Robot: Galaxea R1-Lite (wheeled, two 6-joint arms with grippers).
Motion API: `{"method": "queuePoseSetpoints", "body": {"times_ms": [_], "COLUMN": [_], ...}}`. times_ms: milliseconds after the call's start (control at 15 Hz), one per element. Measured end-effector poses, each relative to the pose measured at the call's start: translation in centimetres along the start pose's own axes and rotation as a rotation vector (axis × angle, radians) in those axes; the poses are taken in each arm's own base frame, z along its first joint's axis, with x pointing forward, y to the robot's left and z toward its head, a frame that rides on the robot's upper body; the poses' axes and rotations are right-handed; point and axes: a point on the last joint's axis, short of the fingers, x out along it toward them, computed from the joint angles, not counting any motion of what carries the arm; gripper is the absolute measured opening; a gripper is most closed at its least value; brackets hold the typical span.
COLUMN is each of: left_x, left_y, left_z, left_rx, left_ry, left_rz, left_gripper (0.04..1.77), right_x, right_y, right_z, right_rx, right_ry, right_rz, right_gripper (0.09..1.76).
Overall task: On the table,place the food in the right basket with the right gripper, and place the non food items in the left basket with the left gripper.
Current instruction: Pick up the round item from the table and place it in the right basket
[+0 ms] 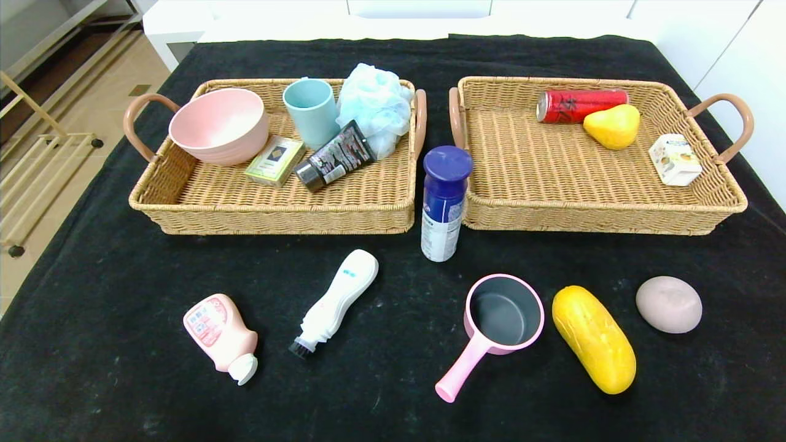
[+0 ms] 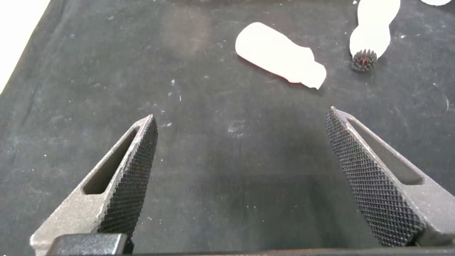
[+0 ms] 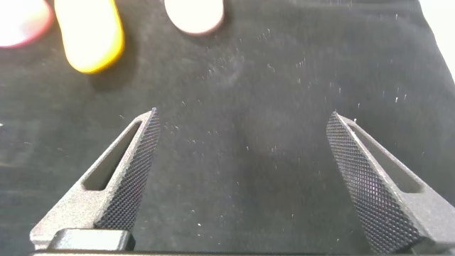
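left pincer (image 2: 242,181) spread wide, holding nothing, hovering over bare black tabletop (image 2: 213,92); ahead of its tips, well apart, pink bottle with white cap (image 2: 279,55) lying on its side, and just past that the brush-tipped bottle (image 2: 371,28), bristles toward the pincer. right pincer (image 3: 243,181) likewise spread wide and empty over the cloth; beyond its tips, well apart, end of the long yellow fruit (image 3: 89,35) and the grey-pink egg-shaped lump (image 3: 193,14) side by side. from the head view, neither pincer visible: pink saucepan (image 1: 500,319) just beside the fruit, handle toward the near edge; white-and-blue can (image 1: 443,202) upright in front of the gap between left basket (image 1: 276,218) and right basket (image 1: 589,218), farthest of the loose things from both pincers.
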Motion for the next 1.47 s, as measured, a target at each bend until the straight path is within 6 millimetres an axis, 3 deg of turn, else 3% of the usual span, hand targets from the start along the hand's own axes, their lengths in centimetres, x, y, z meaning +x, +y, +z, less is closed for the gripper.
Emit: {"method": "queuePoseSetpoints", "body": {"times_ms": [933, 1200, 1467], "left_x": [-0.1, -0.2, 0.4], "left_y": [-0.1, -0.1, -0.3], "left_z": [0.3, 1.5, 4.4], "left_rx": [0.008, 0.009, 0.009], "left_ry": [0.002, -0.022, -0.019], "left_rz": [-0.029, -0.049, -0.117], "left_gripper": [1.72, 1.72, 1.72], "right_x": [-0.1, -1.0, -0.3], "right_y": [0.0, 0.1, 0.1], "right_z": [-0.2, 3.5, 6.4], "right_rx": [0.004, 0.001, -0.001], "right_ry": [0.047, 0.015, 0.009], "right_rz": [-0.010, 0.041, 0.057], "right_gripper": [1.71, 1.71, 1.71]}}
